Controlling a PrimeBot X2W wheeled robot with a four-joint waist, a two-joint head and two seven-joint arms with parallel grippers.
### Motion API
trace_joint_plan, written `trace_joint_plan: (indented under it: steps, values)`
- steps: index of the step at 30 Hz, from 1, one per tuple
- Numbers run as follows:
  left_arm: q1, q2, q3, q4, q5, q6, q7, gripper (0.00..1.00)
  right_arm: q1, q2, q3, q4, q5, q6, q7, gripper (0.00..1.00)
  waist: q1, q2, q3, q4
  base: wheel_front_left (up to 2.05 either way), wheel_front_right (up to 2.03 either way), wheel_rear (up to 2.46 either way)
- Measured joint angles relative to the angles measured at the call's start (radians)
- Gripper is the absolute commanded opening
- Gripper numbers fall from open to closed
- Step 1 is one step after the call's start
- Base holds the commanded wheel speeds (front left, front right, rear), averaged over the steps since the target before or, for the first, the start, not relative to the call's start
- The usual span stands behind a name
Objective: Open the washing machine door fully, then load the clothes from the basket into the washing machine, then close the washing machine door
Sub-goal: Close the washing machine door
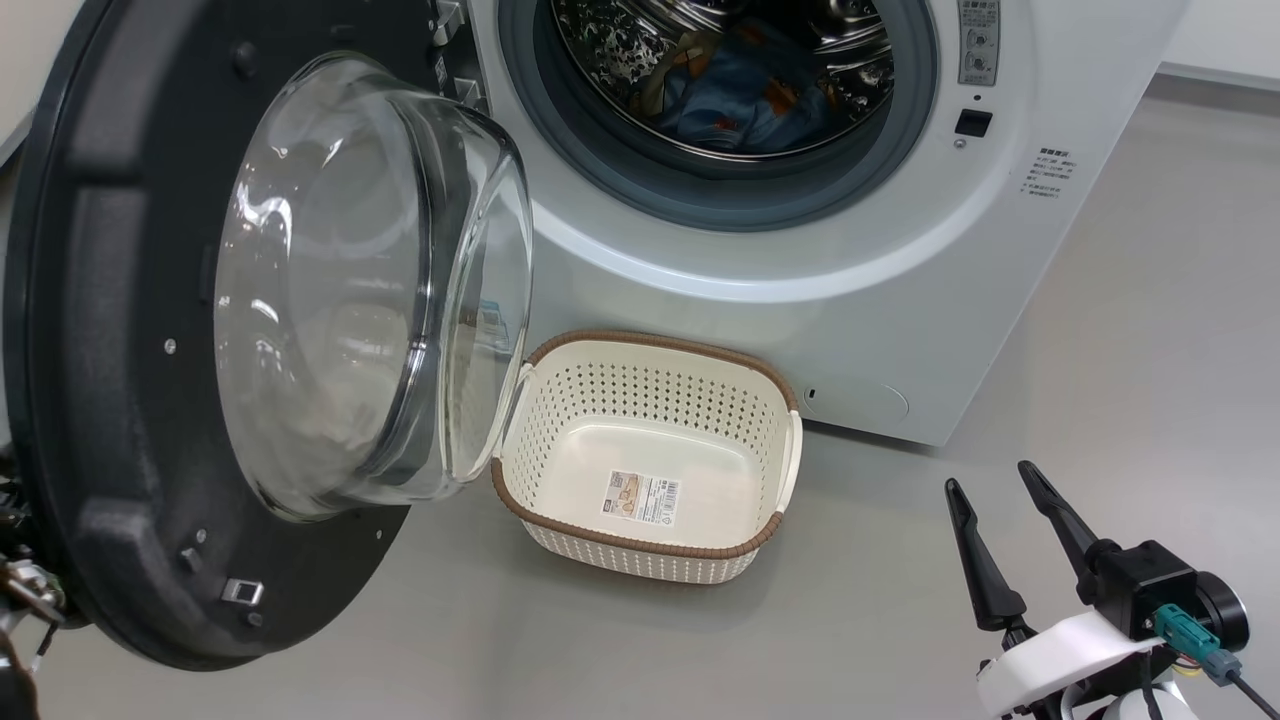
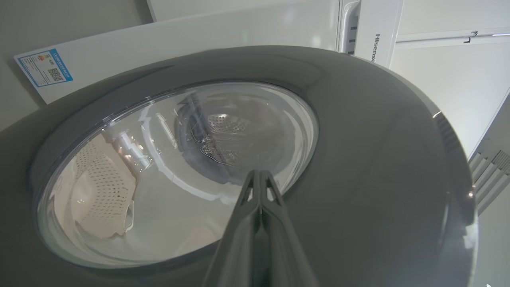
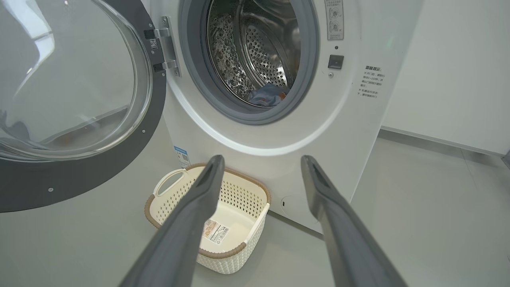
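The washing machine [image 1: 800, 300] stands with its door [image 1: 100, 400] swung wide open to the left, glass bowl facing me. Light blue clothes [image 1: 740, 100] with orange print lie inside the steel drum, also seen low in the drum as clothes [image 3: 265, 95]. The cream basket [image 1: 650, 345] sits on the floor below the opening, with just a label sticker inside. My right gripper [image 1: 988, 477] hovers open at the lower right, apart from the basket [image 3: 247, 191]. My left gripper [image 2: 259, 173] is shut, its tips at the outer face of the door [image 2: 378, 159]; I cannot tell if they touch.
Grey floor [image 1: 1100, 350] spreads to the right of the machine and in front of the basket. A white wall with a skirting line [image 3: 438, 139] runs behind on the right. The open door overhangs the basket's left end.
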Motion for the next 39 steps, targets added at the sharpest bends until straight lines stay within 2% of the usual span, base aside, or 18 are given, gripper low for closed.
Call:
trace_joint_plan:
  steps: [15,23,39]
  values:
    - [0.046,-0.111,-0.072,-0.13,0.008,0.009,-0.01,0.0,0.007,0.006,0.0,-0.001,0.0,0.0,0.0,1.0,0.0,0.0,-0.001,-0.011,0.0,0.0,0.0]
    - [0.077,-0.127,-0.09,-0.177,0.012,0.01,-0.029,0.0,0.007,0.012,0.022,-0.001,0.0,0.0,0.0,1.0,0.0,0.0,-0.007,-0.033,0.0,0.0,0.0]
    - [0.119,-0.15,-0.149,-0.232,0.021,0.017,-0.088,0.0,0.008,0.006,0.025,0.003,0.0,0.0,0.0,1.0,0.0,0.0,-0.017,-0.121,0.0,0.0,0.0]
